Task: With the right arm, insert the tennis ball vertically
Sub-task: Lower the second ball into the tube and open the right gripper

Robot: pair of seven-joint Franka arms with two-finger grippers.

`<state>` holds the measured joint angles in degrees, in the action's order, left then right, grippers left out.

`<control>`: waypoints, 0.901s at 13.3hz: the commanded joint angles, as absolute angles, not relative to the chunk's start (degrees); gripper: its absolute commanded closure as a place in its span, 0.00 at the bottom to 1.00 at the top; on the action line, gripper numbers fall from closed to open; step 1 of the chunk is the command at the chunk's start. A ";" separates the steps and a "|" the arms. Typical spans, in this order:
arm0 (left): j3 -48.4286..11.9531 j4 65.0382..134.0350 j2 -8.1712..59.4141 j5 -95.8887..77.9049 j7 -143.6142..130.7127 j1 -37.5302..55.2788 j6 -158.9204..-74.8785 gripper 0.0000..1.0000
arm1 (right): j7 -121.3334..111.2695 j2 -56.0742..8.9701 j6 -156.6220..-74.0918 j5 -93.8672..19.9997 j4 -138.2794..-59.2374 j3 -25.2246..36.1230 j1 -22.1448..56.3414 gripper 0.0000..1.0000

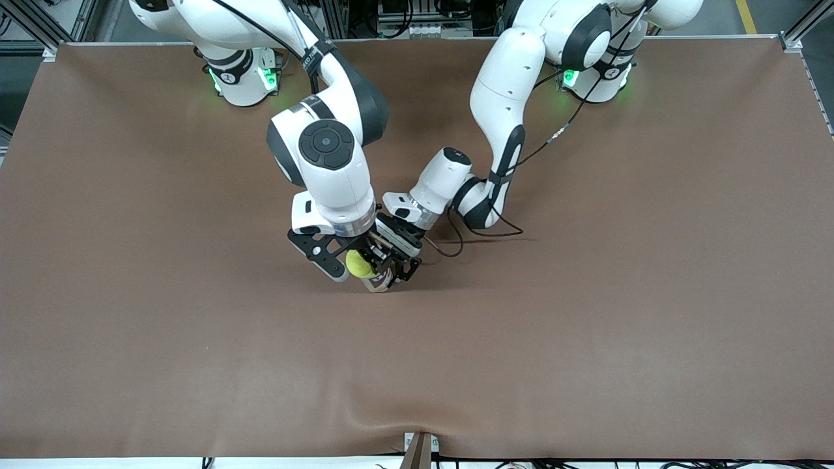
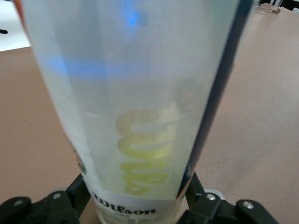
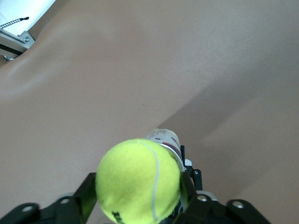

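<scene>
Brown mat [image 1: 586, 326] covers the table, smooth under the right gripper [image 1: 360, 264]; mat rucked into a low ridge at the table edge nearest the front camera, well apart from that gripper; small bracket [image 1: 419, 451] clamped at that ridge; aluminium frame post [image 1: 791, 40] at the table corner by the left arm's base, well apart from that gripper.

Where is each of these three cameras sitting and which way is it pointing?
Front view: high across the table, facing both arms; the right gripper holds a tennis ball over a can.
Left wrist view: on the left arm's wrist, looking along the can clamped in the left gripper.
Right wrist view: on the right arm's wrist, looking down past the ball onto the can.
All three views share the can.
</scene>
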<state>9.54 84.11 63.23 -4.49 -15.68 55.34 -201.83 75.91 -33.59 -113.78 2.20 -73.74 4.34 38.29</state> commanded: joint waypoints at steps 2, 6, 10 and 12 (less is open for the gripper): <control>10.63 82.44 64.60 -5.89 -15.56 56.25 -201.97 0.15 | 76.90 -34.45 -112.50 3.25 -71.54 3.87 37.97 0.00; 10.63 82.44 64.60 -5.89 -15.56 56.25 -201.97 0.07 | 76.64 -33.75 -112.06 3.08 -71.54 3.96 37.97 0.00; 10.55 82.44 64.43 -5.98 -15.64 56.25 -201.89 0.00 | 72.35 -29.80 -104.43 2.90 -71.54 3.96 35.08 0.00; 10.46 82.53 63.90 -5.98 -15.73 56.34 -201.54 0.00 | 66.48 -27.52 -100.21 2.20 -71.54 3.87 31.22 0.00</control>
